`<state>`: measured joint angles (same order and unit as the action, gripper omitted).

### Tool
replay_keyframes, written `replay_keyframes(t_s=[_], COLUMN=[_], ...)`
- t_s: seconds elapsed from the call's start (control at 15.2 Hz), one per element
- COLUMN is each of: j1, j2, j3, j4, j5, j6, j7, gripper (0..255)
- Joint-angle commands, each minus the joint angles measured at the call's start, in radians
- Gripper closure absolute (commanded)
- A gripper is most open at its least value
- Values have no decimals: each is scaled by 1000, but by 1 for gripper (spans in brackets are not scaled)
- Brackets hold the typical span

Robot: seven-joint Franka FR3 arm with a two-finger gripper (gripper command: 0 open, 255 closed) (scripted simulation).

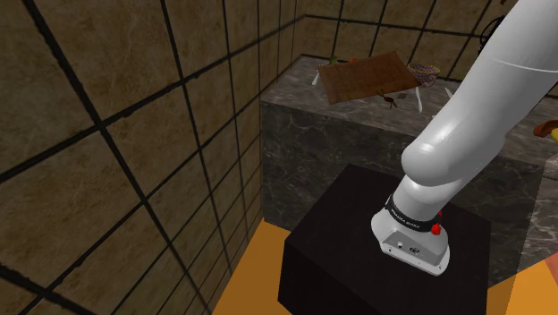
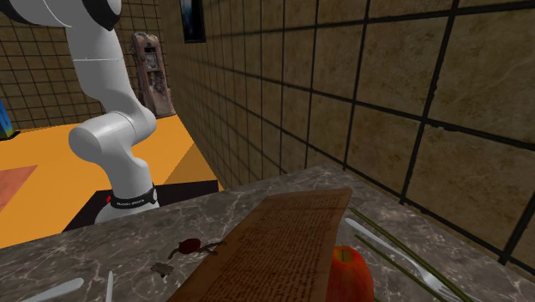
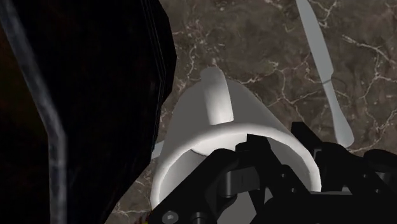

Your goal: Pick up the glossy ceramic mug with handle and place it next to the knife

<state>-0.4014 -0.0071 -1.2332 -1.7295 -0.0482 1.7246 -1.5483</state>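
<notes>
Wrist view: a plain white mug with a rounded handle [image 3: 222, 127] is right against the black two-finger gripper [image 3: 267, 181], its open rim turned toward the hand; black gripper parts overlap that rim, yet whether they clasp it I cannot tell; under it spreads a dark marbled stone counter [image 3: 254, 38], where a slim pale grey knife [image 3: 324, 70] lies flat, near the mug but apart from it; shoulder view: the white arm [image 1: 465, 116] leans from its black box stand [image 1: 349, 242] toward that counter.
</notes>
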Motion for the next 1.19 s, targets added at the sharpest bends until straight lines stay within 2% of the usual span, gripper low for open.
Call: replay_keyframes(t_s=[0.0, 0.59, 1.12], j1=[1, -3, -19], j2=[-15, 0, 58], j3=[1, -4, -9], j4=[-34, -149, -235], j5=[-19, -5, 54], j6=[90, 211, 316], j7=[12, 6, -33], gripper=[255, 255, 255])
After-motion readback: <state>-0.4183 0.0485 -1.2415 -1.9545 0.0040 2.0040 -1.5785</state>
